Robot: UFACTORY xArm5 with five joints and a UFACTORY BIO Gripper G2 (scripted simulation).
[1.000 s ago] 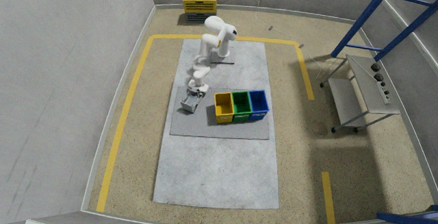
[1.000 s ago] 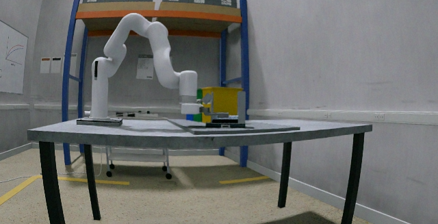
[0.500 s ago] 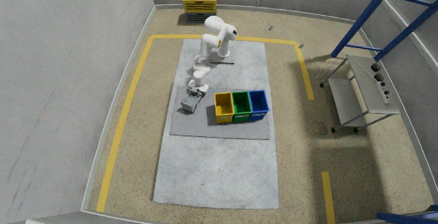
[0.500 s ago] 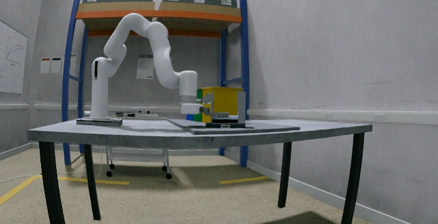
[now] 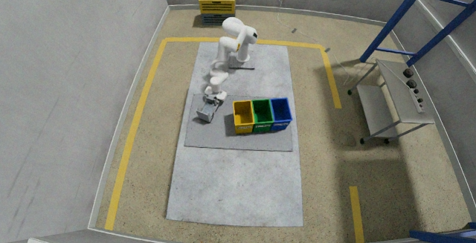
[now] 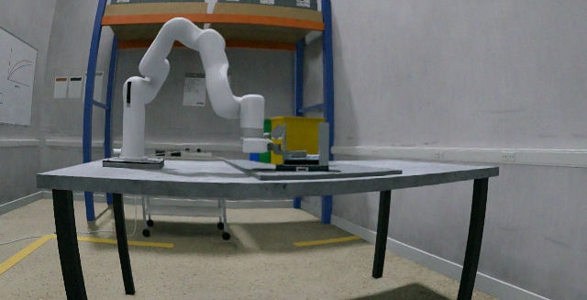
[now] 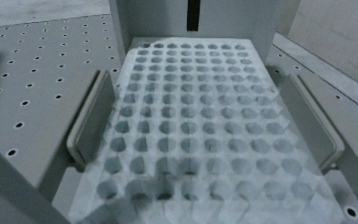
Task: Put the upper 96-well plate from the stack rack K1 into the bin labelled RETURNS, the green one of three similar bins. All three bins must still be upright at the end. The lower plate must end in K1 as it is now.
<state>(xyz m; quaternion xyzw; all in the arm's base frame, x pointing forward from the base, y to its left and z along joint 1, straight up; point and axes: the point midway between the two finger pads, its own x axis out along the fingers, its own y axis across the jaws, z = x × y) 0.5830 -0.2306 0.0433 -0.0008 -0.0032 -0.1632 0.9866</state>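
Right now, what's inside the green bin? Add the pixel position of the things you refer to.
Nothing shows inside the green bin (image 5: 262,110) (image 6: 267,126) from the top view; its front wall may hide part of the floor. The exterior view shows no interior.

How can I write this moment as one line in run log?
gripper: shut on upper plate | location: rack K1 | green bin: upright

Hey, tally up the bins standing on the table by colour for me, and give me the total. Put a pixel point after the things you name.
Yellow bin (image 5: 243,128) (image 6: 298,135): 1
Green bin (image 5: 262,127) (image 6: 267,127): 1
Blue bin (image 5: 280,124) (image 6: 254,157): 1
Total: 3
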